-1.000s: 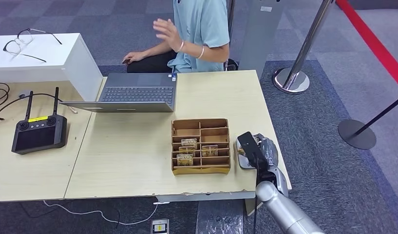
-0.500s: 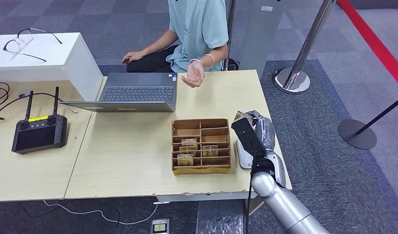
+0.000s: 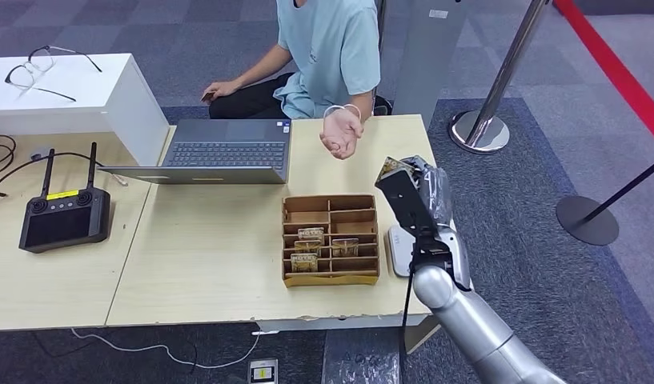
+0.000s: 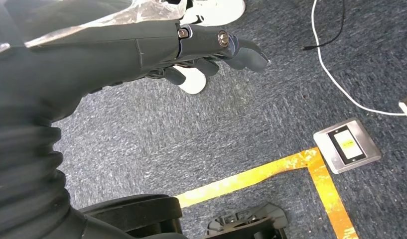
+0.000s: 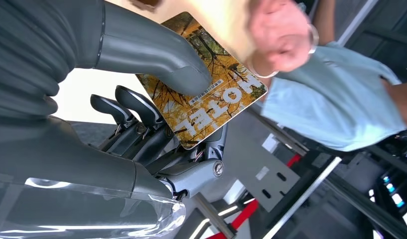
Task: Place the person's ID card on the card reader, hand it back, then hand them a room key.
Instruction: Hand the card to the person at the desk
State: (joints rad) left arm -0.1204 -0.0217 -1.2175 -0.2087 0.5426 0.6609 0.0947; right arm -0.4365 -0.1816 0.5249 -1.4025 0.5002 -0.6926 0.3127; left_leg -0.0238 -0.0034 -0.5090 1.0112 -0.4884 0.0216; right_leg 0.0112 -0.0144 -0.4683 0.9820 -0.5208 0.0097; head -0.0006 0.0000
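1. As the right hand [image 3: 423, 192] has been raised off the card reader [image 3: 397, 254] toward the far side, a card [image 5: 203, 99] is pinched under its thumb.
2. The person's hand [image 3: 340, 133] has been extended, palm up, so a handover is judged imminent.
3. The left hand [image 4: 201, 47] hangs holding nothing, fingers loosely curled.
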